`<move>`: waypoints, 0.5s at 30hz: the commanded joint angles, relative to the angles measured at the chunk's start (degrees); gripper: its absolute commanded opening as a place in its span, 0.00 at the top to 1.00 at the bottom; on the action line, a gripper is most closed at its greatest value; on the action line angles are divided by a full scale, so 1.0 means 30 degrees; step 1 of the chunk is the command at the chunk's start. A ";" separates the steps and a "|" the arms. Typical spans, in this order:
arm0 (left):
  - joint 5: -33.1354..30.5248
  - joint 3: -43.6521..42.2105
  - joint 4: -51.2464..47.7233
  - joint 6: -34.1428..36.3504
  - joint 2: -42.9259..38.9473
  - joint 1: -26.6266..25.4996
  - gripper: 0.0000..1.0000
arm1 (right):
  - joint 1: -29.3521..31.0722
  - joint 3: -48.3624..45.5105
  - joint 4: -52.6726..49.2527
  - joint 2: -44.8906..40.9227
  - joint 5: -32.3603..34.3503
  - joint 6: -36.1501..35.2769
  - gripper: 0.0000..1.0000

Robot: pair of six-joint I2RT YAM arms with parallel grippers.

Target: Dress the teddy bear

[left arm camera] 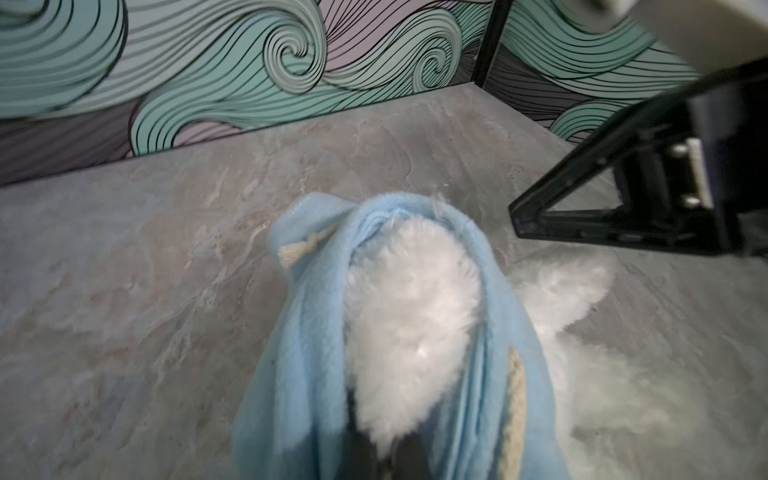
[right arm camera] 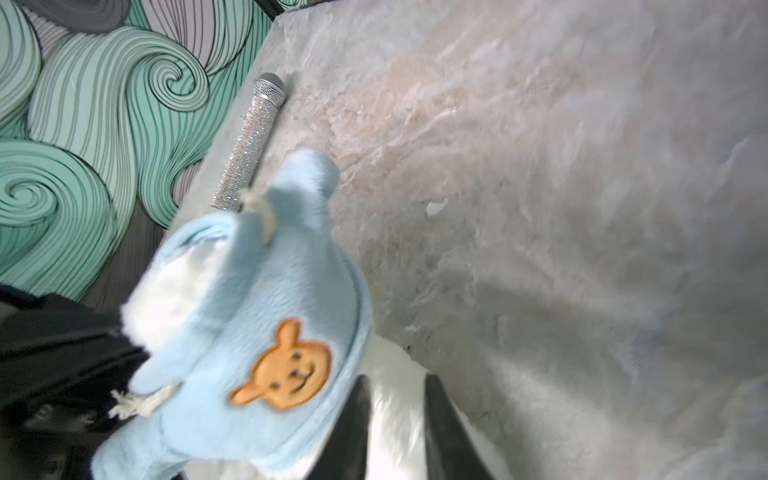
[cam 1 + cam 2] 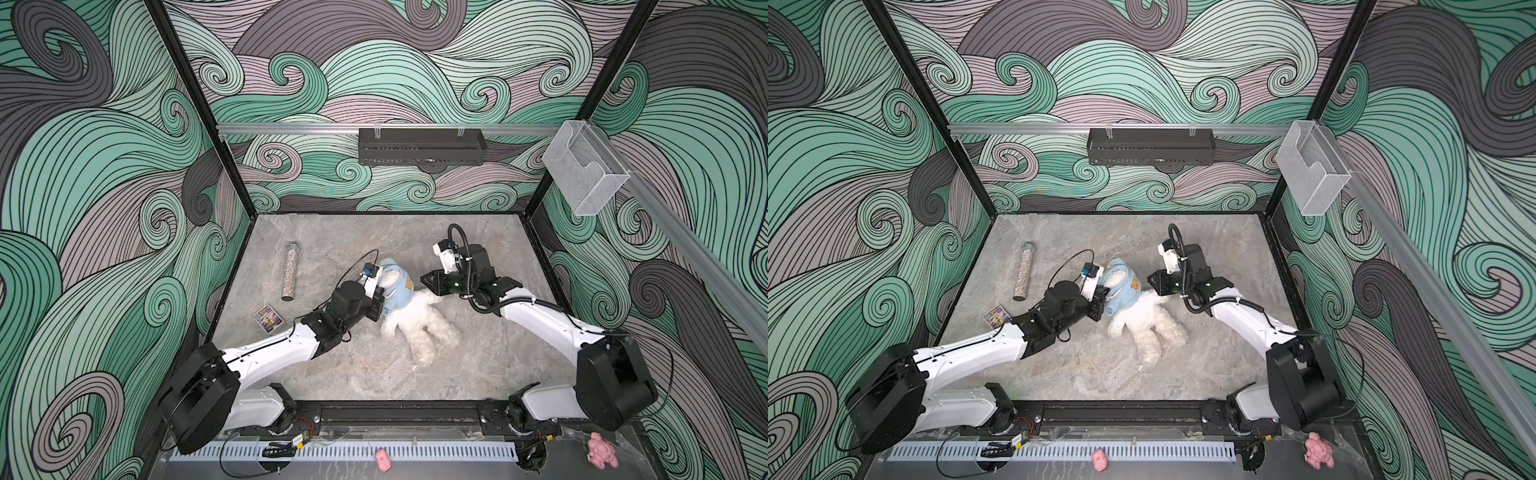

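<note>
Because the teddy bear (image 3: 419,320), held up mid-frame over the table (image 3: 478,365), is light and floppy, we judge the fur of its head the best hold: the left gripper (image 3: 376,307) pinches it, the right gripper (image 3: 430,284) stands open.

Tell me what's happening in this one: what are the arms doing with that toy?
Two robot arms are dressing a fluffy white plush teddy bear that is held up over the grey marbled tabletop. A light blue fleece garment with an orange bear patch is bunched over its head and upper body, and the legs are bare. The left gripper is shut on the white fur of the bear's head. The right gripper has its fingers either side of white fur at the bear's arm. Whether they pinch it is unclear.
</note>
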 commanded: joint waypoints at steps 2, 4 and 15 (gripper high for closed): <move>0.3228 0.1341 -0.4653 -0.9040 0.0230 0.1764 1.00 | 0.2290 -0.0511 -0.1109 -0.1964 0.3922 -0.3682 0.61; 0.6124 0.1307 -0.4361 -1.1675 0.0548 0.2895 1.00 | 0.3143 -0.1759 0.0183 -0.2622 0.3713 -0.3902 0.57; 1.1946 0.1445 -0.3400 -1.8010 0.0889 0.4895 1.00 | 0.7835 -0.5903 0.7682 -0.1501 0.2684 0.0850 0.65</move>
